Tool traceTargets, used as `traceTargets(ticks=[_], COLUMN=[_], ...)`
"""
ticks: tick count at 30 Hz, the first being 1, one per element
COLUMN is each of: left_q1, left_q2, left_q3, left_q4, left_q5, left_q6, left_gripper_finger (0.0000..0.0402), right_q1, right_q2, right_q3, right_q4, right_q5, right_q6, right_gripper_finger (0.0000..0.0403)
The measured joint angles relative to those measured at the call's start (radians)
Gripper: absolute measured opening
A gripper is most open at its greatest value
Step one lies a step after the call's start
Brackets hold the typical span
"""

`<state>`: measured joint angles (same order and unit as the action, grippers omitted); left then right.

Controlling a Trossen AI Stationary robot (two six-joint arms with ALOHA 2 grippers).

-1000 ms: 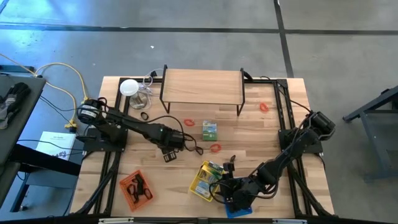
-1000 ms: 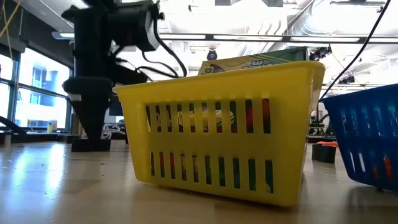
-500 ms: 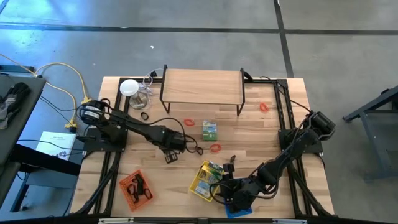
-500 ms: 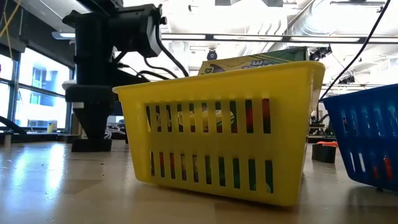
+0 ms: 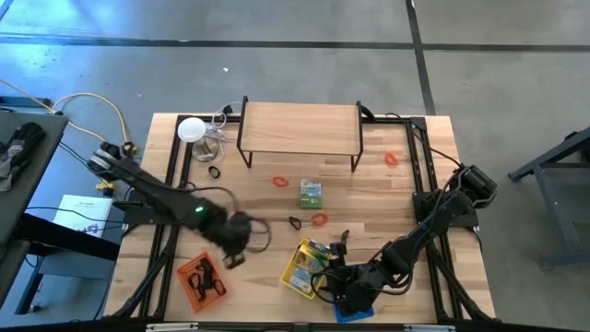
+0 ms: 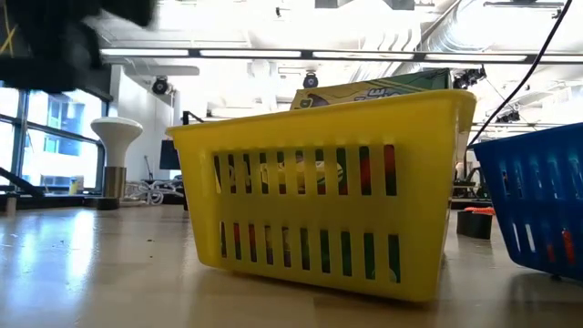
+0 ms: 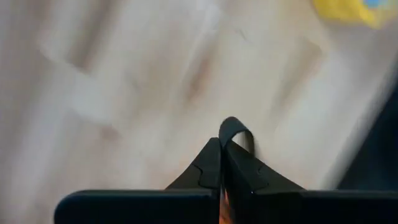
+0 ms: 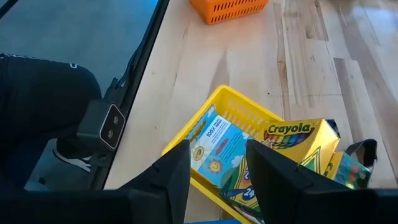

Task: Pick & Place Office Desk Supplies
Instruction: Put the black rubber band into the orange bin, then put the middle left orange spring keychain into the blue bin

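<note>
**Left arm carrying a band; several supplies unsorted**

Left end effector (image 7: 222,163) pressed together, pinching a small black band (image 7: 235,132), just at 1 o'clock of the orange basket (image 5: 201,279). Right end effector (image 8: 217,171) spread, hovering over the yellow basket (image 8: 239,115). Left on worktop (image 5: 396,198): three red rubber bands (image 5: 280,182), green packet (image 5: 311,193), more black bands (image 5: 295,222).

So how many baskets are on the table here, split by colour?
Orange basket: 1
Yellow basket: 1
Blue basket: 1
Total: 3 baskets
</note>
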<state>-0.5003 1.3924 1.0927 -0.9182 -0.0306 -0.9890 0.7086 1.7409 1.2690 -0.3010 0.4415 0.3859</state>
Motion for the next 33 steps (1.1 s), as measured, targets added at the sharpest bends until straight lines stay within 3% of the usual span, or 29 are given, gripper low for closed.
traceTargets(ticks=[6, 12, 18, 33], left_q1=[-0.203, -0.369, -0.465, -0.463], left_q2=[-0.059, -0.028, 0.046, 0.099], left_q3=[0.0, -0.002, -0.002, -0.002], left_q4=[-0.003, -0.003, -0.003, -0.021], left_q5=[0.124, 0.082, 0.06, 0.076], left_q6=[-0.356, -0.555, -0.546, -0.596], left_gripper_finger=[0.0001, 0.0001, 0.001, 0.0089], right_q1=[0.0, 0.0, 0.0, -0.004], right_q2=[0.0, 0.0, 0.0, 0.0], right_q3=[0.0, 0.0, 0.0, 0.0], right_q4=[0.007, 0.009, 0.021, 0.021], right_q5=[0.0, 0.0, -0.001, -0.026], right_q6=[0.004, 0.011, 0.011, 0.003], right_gripper_finger=[0.0144, 0.0144, 0.0144, 0.0144])
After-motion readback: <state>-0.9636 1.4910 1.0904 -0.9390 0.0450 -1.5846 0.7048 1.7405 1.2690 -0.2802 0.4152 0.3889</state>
